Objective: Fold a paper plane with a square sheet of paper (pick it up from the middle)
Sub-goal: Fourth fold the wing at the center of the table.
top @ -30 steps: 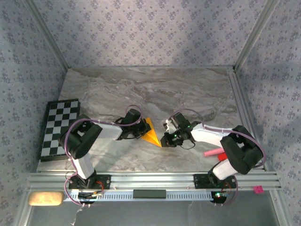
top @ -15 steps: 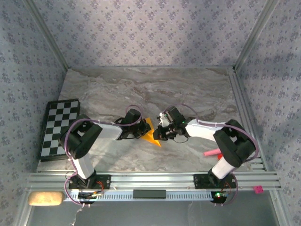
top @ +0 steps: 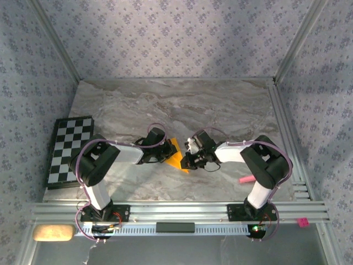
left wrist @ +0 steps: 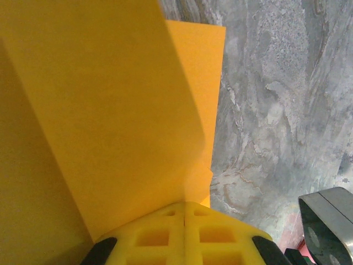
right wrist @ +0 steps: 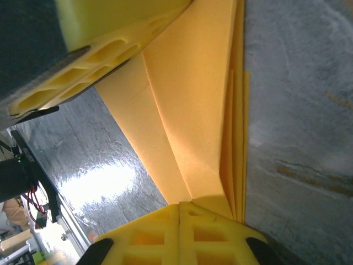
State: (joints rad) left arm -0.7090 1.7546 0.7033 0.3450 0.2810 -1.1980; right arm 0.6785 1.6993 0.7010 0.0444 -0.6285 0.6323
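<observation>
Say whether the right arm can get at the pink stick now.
Probably not yet: the right pincer is shut on the folded paper, and the pink stick lies well to the right of it.

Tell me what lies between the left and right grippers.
The folded orange-yellow paper, pinched by the left gripper and the right gripper; the top external view shows it.

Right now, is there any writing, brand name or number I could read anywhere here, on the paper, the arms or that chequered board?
No text can be read anywhere.
The orange paper is plain in the overhead and both wrist views.
The chequered board bears only black and white squares.
The small pink tag at the near right corner is too small to tell whether it carries any marks.
</observation>
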